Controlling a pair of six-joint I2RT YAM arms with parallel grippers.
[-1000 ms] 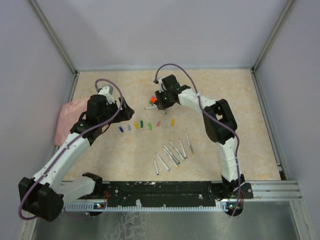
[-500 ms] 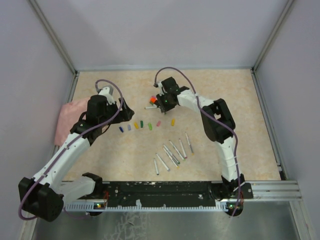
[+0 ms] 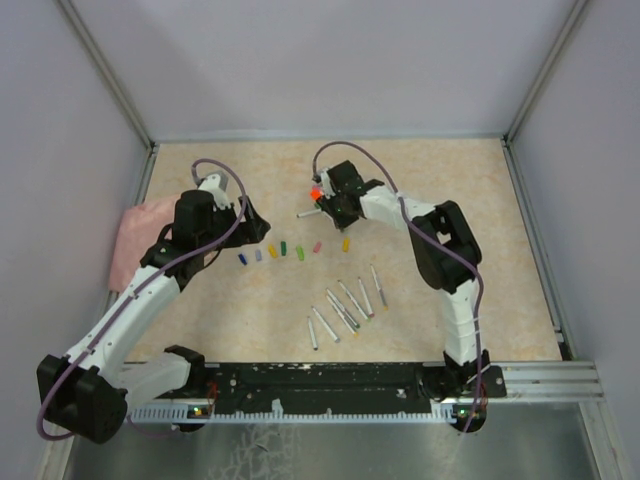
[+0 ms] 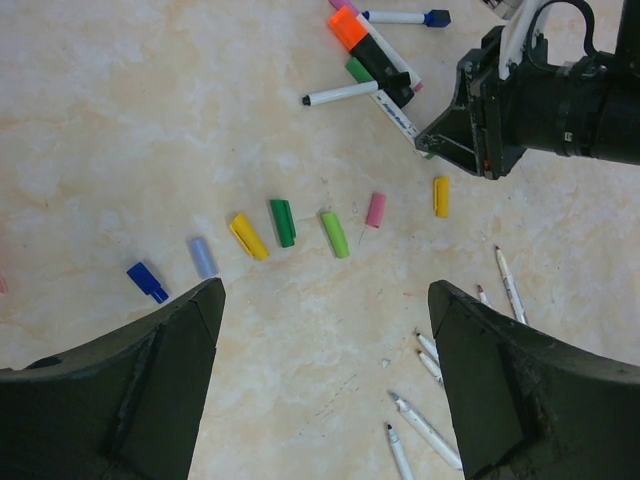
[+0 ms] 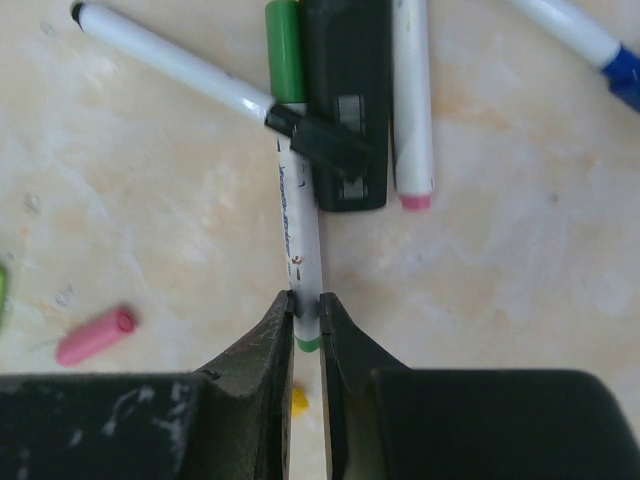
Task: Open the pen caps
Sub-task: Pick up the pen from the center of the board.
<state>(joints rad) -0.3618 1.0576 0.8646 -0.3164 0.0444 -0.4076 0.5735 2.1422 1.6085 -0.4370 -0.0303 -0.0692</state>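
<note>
Beige marbled surface [image 3: 460, 190] inside pale grey walls [image 3: 330, 60].
Loose pen caps [image 3: 283, 249] line the centre; right claw [image 5: 307, 305] pinches a green-ended pen [image 5: 298, 225] at upper centre; left claw [image 4: 325, 290] gapes wide above the caps.

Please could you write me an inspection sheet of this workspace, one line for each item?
surface: beige table, no spill seen
job's things: seven loose caps in a row; several uncapped pens nearer the arms; capped pens and a highlighter farther back
clutter: pink cloth at the left edge
grippers: left gripper open above the caps; right gripper shut on a green pen
cables: purple cables loop over both arms, no snag seen
surroundings: grey walls; metal rail in front
</note>
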